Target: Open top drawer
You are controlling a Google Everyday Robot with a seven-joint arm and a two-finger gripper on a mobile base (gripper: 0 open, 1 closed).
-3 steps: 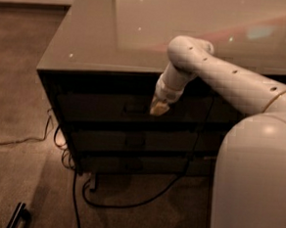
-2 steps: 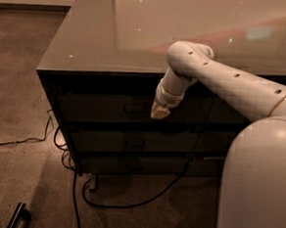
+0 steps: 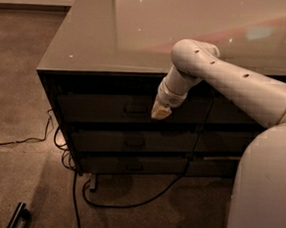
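Observation:
The top drawer [image 3: 99,108] is the uppermost dark front under the glossy tabletop, and its front sits flush with the drawers below. Its small loop handle [image 3: 136,108] is at the centre of the panel. My gripper [image 3: 161,112] points down in front of this panel, just right of the handle and at about the same height. The white arm [image 3: 224,77] reaches in from the right, over the table's front edge.
Two slimmer drawers [image 3: 131,142] lie below the top one. Black cables [image 3: 141,201] trail on the carpet in front of and left of the cabinet. A dark object [image 3: 18,215] lies on the floor at lower left. The robot's white body [image 3: 265,193] fills the lower right.
The gripper has edged right, staying next to the top drawer's handle. The drawer front has not moved.

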